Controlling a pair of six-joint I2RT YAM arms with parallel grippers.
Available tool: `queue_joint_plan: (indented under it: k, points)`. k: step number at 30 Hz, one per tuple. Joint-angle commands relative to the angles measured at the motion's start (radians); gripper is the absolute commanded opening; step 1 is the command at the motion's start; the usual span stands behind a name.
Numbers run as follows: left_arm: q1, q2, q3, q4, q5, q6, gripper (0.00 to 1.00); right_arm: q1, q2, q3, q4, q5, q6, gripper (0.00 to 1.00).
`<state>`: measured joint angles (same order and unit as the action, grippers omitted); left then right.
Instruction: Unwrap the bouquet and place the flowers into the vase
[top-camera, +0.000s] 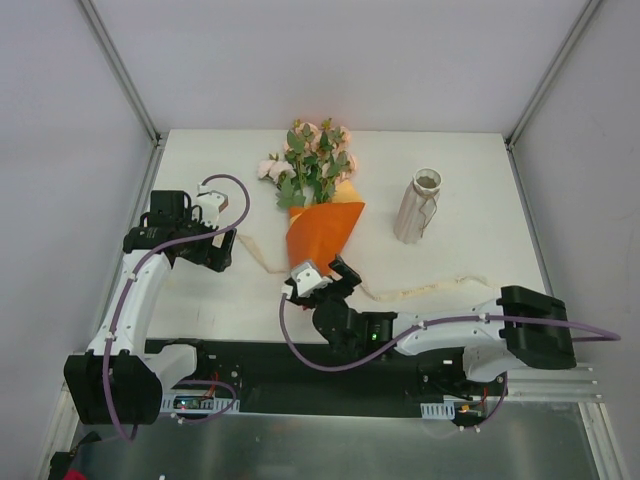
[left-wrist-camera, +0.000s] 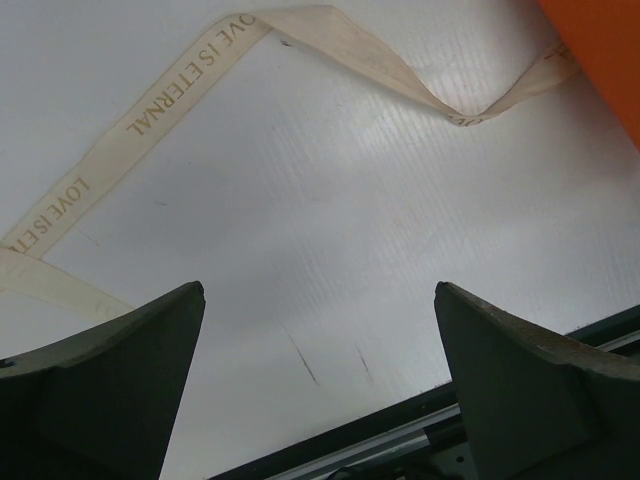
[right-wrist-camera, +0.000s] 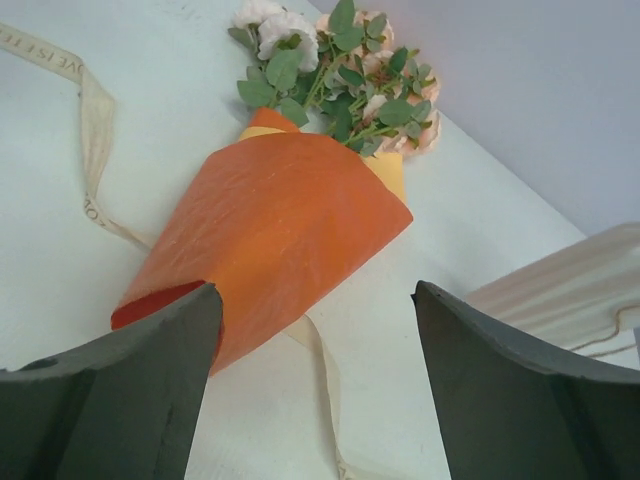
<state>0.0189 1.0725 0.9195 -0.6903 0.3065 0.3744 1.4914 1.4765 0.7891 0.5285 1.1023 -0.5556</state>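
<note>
While both arms reach over the white table (top-camera: 500, 200), the bouquet (top-camera: 322, 225) lies flat near its middle, wrapped in its orange paper cone. The narrow tip points to 6 o'clock and the flowers (top-camera: 312, 160), peach-pink roses among green leaves, spill out toward 12 o'clock. At 3 o'clock from the bouquet, well apart from it, is the vase (top-camera: 418, 210), cream and ribbed, its round mouth at the 12 o'clock end; it appears to stand upright.

A cream ribbon (top-camera: 420, 290) lies loose on the table, one length trailing from the cone's tip toward 9 o'clock, the other winding away toward 3 o'clock. The left wrist view reads "LOVE IS ETERNAL" printed along it.

The right gripper (top-camera: 325, 275) sits just above the cone's tip end, its jaws spread wide and holding nothing. In its wrist view the tip of the cone disappears behind one finger (right-wrist-camera: 120, 370); whether they touch cannot be told.

The left gripper (top-camera: 222, 250) hangs at 9 o'clock from the bouquet, near the ribbon's left length, jaws fully apart and empty over bare table.
</note>
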Motion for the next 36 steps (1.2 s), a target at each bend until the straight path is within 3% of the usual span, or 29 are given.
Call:
queue_joint_plan:
  k: [1,6,10,15,17,25,36]
  points:
    - [-0.007,-0.025,0.024,-0.015,0.023,0.011,0.99,0.009,-0.080,-0.047,-0.119,0.086,0.205,0.82]
    - [-0.008,-0.028,0.028,-0.023,0.028,0.015,0.99,0.024,-0.148,-0.062,-0.313,0.094,0.382,0.85]
    - [-0.008,-0.023,0.038,-0.025,0.034,0.015,0.99,0.052,-0.108,-0.056,-0.351,0.050,0.393,0.88]
    - [-0.007,-0.025,0.042,-0.035,0.039,0.024,0.99,0.061,-0.082,-0.027,-0.372,-0.134,0.301,0.93]
    - [-0.008,-0.026,0.039,-0.035,0.037,0.029,0.99,0.058,-0.033,0.019,-0.396,-0.218,0.258,0.99]
    - [-0.007,-0.022,0.045,-0.038,0.049,0.023,0.99,0.006,0.174,0.205,-0.571,-0.412,0.189,0.96]
    - [-0.008,-0.011,0.047,-0.043,0.059,0.034,0.99,-0.059,0.355,0.282,-0.533,-0.322,0.008,0.96]
